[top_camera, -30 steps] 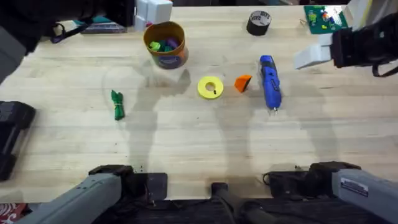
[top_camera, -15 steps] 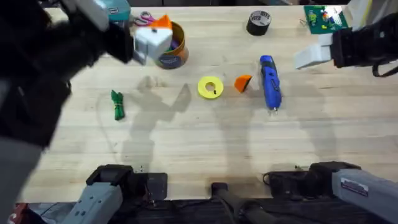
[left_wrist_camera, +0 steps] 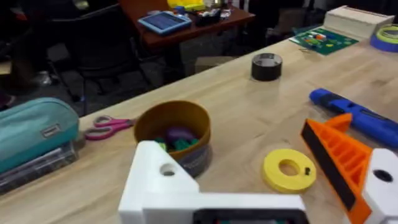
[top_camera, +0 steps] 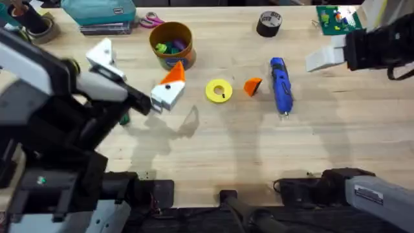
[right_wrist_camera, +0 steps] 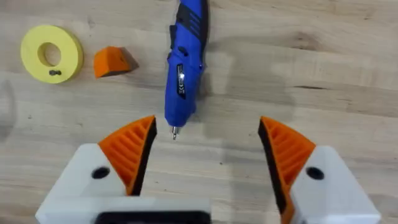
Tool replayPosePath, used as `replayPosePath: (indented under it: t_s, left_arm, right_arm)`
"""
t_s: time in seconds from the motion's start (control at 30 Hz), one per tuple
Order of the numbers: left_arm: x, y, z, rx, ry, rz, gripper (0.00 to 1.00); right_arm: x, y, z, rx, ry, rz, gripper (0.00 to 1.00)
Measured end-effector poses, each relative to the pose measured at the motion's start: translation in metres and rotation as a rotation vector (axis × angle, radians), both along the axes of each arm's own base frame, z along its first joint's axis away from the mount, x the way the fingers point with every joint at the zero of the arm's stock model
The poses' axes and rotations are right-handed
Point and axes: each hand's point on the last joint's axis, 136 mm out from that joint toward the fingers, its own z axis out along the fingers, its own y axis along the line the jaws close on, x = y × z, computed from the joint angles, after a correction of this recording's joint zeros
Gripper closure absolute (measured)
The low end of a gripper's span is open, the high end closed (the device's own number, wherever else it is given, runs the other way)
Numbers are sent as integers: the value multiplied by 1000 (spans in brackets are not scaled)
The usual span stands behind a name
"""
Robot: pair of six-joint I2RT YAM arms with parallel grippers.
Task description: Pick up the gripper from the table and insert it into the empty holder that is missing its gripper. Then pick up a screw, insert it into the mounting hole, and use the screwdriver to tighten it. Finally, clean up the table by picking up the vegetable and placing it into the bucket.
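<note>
The gripper, a small orange wedge (top_camera: 253, 86) (right_wrist_camera: 112, 62), lies on the table between a yellow disc (top_camera: 219, 90) and the blue screwdriver (top_camera: 280, 84) (right_wrist_camera: 185, 68). A small dark screw-like bit (right_wrist_camera: 56, 71) rests on the disc. My left gripper (top_camera: 138, 65) (left_wrist_camera: 227, 137) hovers open in front of the orange bucket (top_camera: 171, 45) (left_wrist_camera: 174, 134). One of its white finger blocks is bare, the holder (left_wrist_camera: 155, 183) (top_camera: 103, 55); the other carries an orange wedge. My right gripper (top_camera: 326, 53) (right_wrist_camera: 206, 124) is open above the screwdriver's tip. The green vegetable (top_camera: 123, 118) peeks out beside the left arm.
A black tape roll (top_camera: 269, 24) and a green board (top_camera: 337, 18) sit at the far right. A teal pouch (top_camera: 100, 11) and pink scissors (top_camera: 150, 21) lie at the far left. The left arm covers much of the table's left side.
The left arm has swung down and forward; its gripper moved from over the bucket to just in front of it. The right arm and the table's objects have not moved.
</note>
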Motion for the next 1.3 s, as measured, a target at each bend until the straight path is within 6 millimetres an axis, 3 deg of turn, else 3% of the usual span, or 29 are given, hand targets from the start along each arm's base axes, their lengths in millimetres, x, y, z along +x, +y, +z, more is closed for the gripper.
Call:
replayPosePath:
  t_s: [0.2, 0.73, 1.3]
  left_arm:
    - [-18, -10, -19, -28, -15, -68, 15]
    - [-51, -30, -39, -101, -83, -209, 15]
    - [-73, -52, -54, -190, 12, -386, 15]
  right_arm:
    - [0, 0, 0, 0, 0, 0, 5]
    - [0, 0, 0, 0, 0, 0, 5]
    - [0, 0, 0, 0, 0, 0, 5]
